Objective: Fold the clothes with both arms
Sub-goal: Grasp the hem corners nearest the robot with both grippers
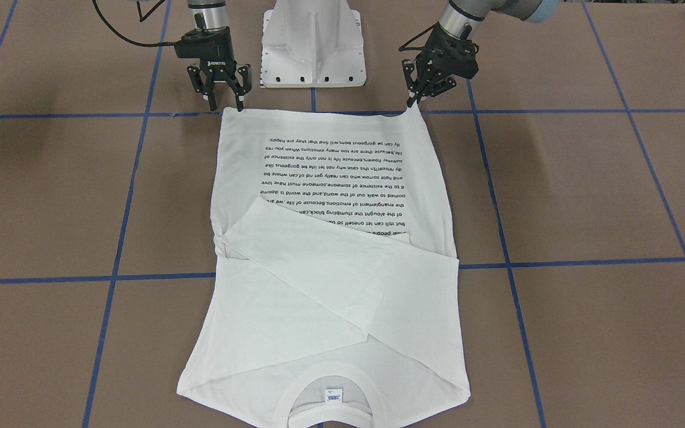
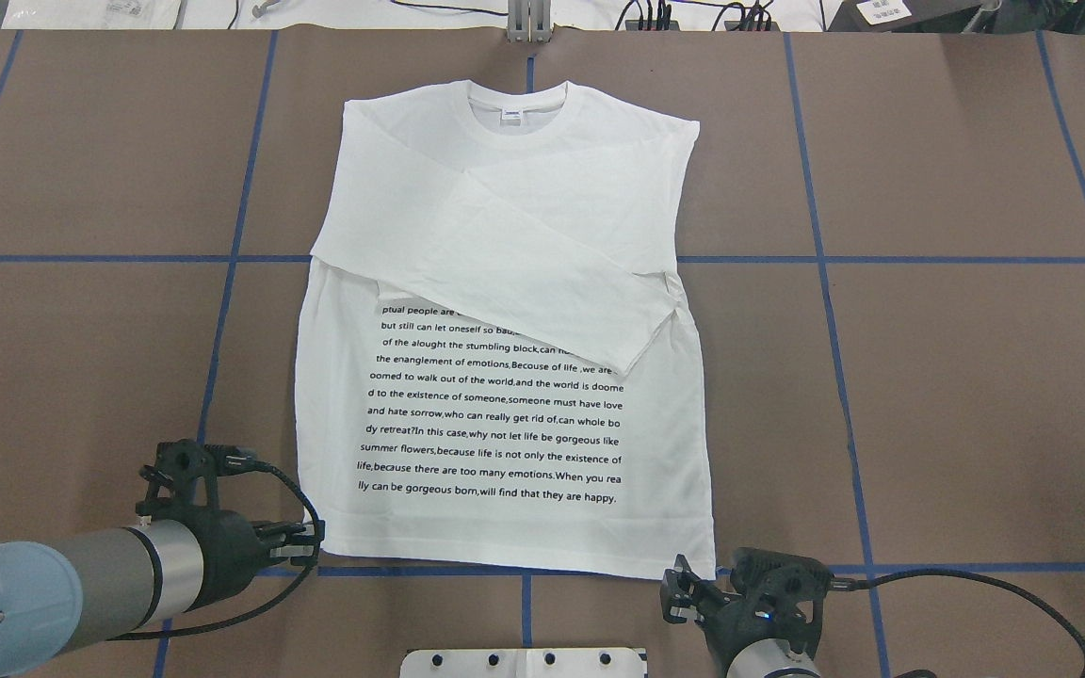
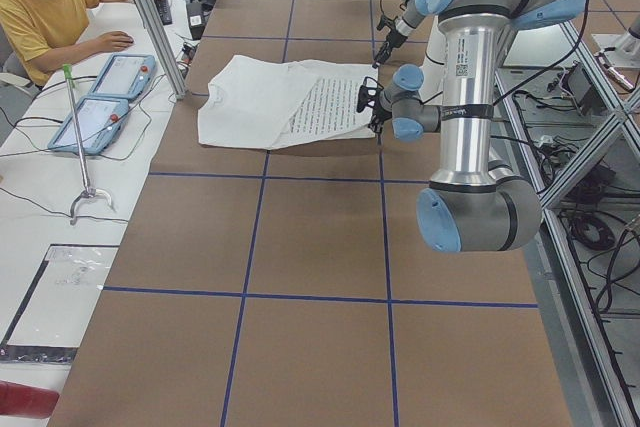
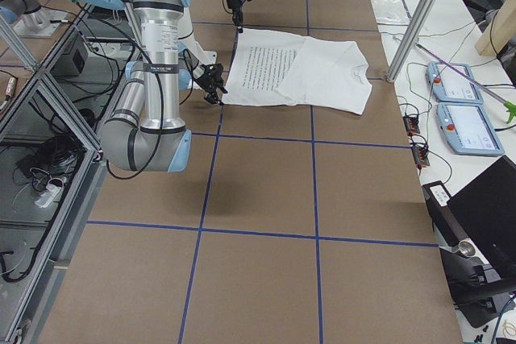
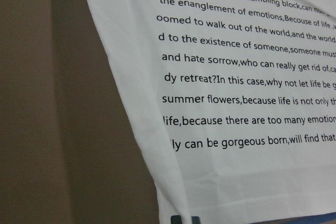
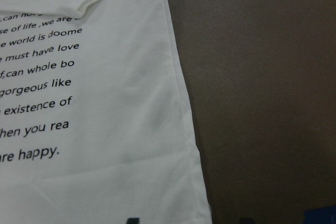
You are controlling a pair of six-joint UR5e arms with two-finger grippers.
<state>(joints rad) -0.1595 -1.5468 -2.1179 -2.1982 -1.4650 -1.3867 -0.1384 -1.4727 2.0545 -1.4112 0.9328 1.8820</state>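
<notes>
The white long-sleeved T-shirt (image 1: 330, 297) lies flat on the brown table, printed text up, collar (image 2: 519, 104) at the far edge, both sleeves folded across the chest. My left gripper (image 1: 412, 102) is at the hem's corner on my left; in the left wrist view (image 5: 185, 220) its fingertips stand close together on the hem, shut on it. My right gripper (image 1: 225, 101) is open and straddles the other hem corner; in the right wrist view (image 6: 187, 220) its fingertips stand wide apart around the corner. Both also show in the overhead view, left (image 2: 315, 546) and right (image 2: 679, 598).
The white metal pedestal (image 1: 313, 47) stands between the arms just behind the hem. Blue tape lines (image 1: 586, 261) grid the table. In the exterior left view an operator (image 3: 40, 7) sits at a side desk with two teach pendants (image 3: 110, 87).
</notes>
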